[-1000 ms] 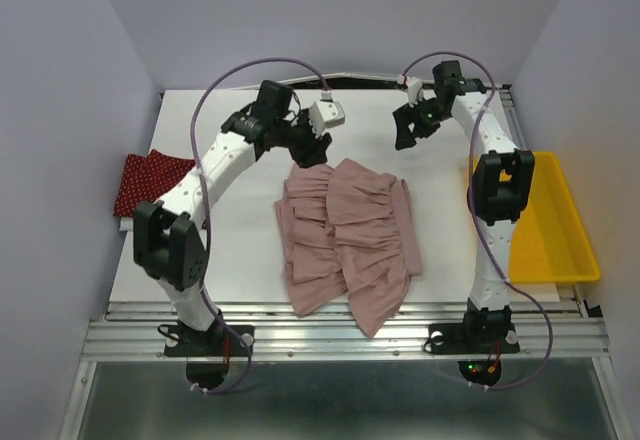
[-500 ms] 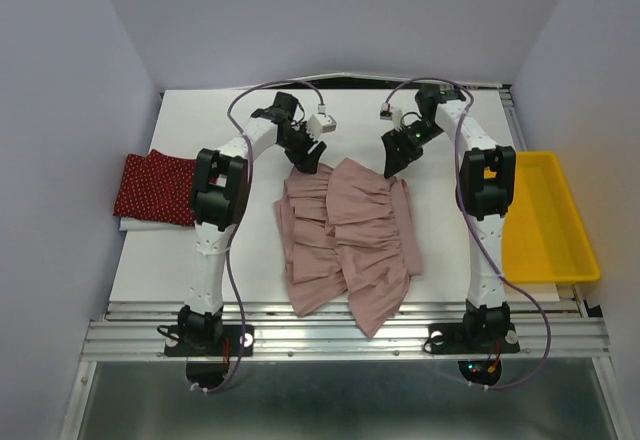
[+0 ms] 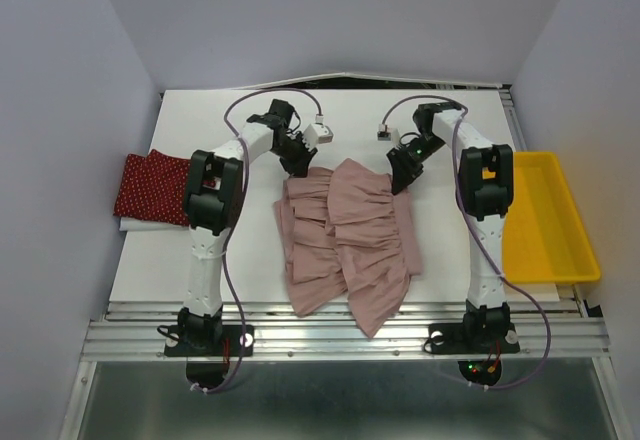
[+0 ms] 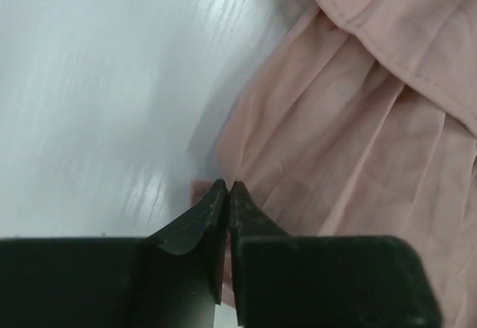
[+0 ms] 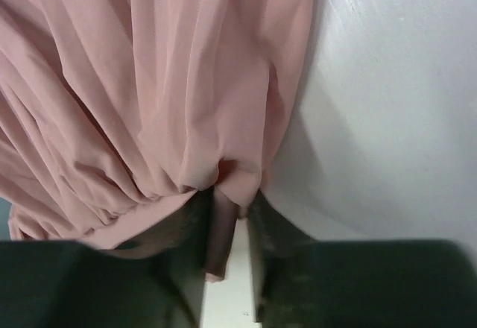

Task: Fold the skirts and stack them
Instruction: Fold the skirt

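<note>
Top external view: the pink skirt (image 3: 345, 240) lies spread in the middle of the white tabletop (image 3: 170, 250), its ruffled tiers running toward the near edge and one panel overlapping the other. Both arms reach over to its far edge. The left pincer (image 3: 300, 165) is down on the far left corner of the cloth and the right pincer (image 3: 400, 182) on the far right corner.

Seen from the left wrist, the left pincer (image 4: 226, 188) has its dark tips pressed together right at the skirt's edge, with a sliver of pink cloth showing beside them (a thin pinch, as far as can be seen).

Seen from the right wrist, the right pincer (image 5: 229, 201) is clamped on a bunched fold of the same pink cloth, whose gathers fan out from between the fingers, with bare tabletop to one side.

The red dotted skirt (image 3: 150, 185) lies at the left edge of the tabletop, well apart from the pink one. A yellow tray (image 3: 590, 260) sits at the right edge, beside the right arm.
</note>
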Available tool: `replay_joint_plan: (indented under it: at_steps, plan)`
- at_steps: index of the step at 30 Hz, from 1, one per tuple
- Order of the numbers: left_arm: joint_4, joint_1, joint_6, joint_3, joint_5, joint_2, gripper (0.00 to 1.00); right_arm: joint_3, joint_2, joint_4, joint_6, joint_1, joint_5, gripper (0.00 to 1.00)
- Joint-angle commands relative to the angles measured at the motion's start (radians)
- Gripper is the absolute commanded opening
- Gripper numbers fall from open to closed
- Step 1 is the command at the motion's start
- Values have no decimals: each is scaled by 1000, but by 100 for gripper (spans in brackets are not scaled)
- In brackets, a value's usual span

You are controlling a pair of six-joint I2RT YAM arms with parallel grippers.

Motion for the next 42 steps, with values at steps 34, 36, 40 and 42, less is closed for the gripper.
replay_joint_plan:
  at_steps: [34,36,40,42]
  plan:
    - [-161,19,176,-503,-47,-819,0,-1105,-950,991,-575,59,-65,1]
    - [-93,-21,139,-594,-93,-841,0,-1168,-967,1004,-583,89,-44,1]
    - [60,-74,79,-797,-206,-823,0,-1260,-956,1113,-557,140,27,1]
    - [137,-80,53,-827,-254,-780,0,-1297,-938,1170,-557,169,62,2]
